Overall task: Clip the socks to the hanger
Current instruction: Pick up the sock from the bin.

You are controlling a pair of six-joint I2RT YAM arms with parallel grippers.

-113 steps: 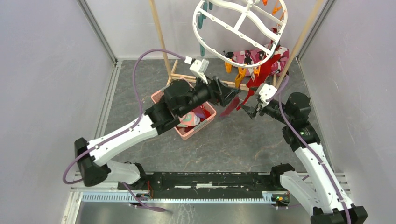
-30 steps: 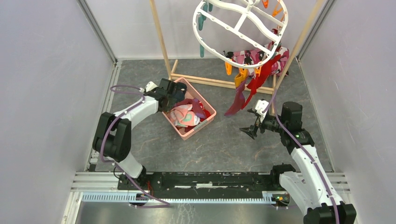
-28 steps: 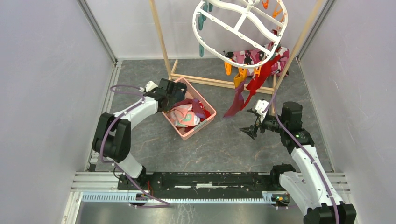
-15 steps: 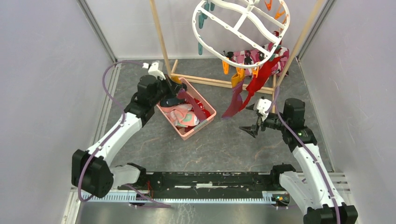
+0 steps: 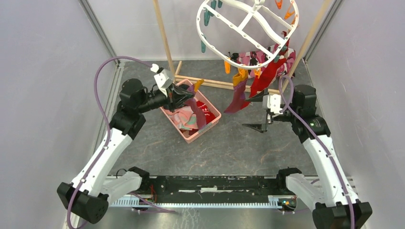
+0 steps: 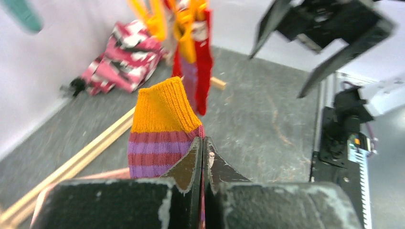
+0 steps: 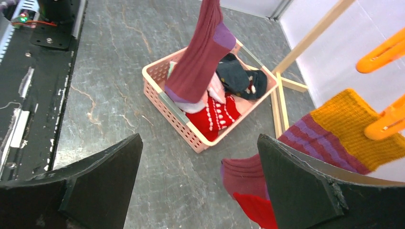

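My left gripper (image 5: 185,97) (image 6: 203,143) is shut on a striped sock (image 5: 197,109) (image 6: 162,121) with an orange cuff, and the sock's maroon foot (image 7: 198,59) hangs over the pink basket (image 5: 190,138). The white hanger (image 5: 248,20) hangs at the back, with a maroon-and-purple sock (image 5: 236,99) and a red sock (image 5: 265,75) clipped to its orange pegs (image 5: 242,74). My right gripper (image 5: 258,112) (image 7: 198,140) stands wide open just below those hanging socks, holding nothing.
The basket (image 7: 162,98) holds several more socks, red, pink and dark. A light wooden pole rack (image 5: 165,38) stands behind it, its base bar across the floor. A pink patterned cloth (image 5: 249,58) lies by the back wall.
My left gripper has closed on the striped sock and lifted it out of the basket, swinging right. The right gripper rose slightly toward the hanging socks. The hanger sways a little.
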